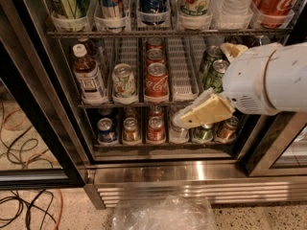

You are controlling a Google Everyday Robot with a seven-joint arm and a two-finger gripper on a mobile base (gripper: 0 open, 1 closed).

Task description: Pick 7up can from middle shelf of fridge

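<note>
The approach seemed the step in hand: the tool (pixel 188 119), its grip wide open, hovered before the middle shelf's (pixel 182 67) right end, well apart from the 7up can (pixel 123 82) beside the tea bottle (pixel 89 75), so it needed shifting left.

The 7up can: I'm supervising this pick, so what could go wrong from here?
The tool hangs low and to the right of the 7up can, level with the front rail of the middle shelf, and may snag there. The Coca-Cola can stands between them and could be bumped or grabbed instead. The tea bottle crowds the can's other side.
</note>
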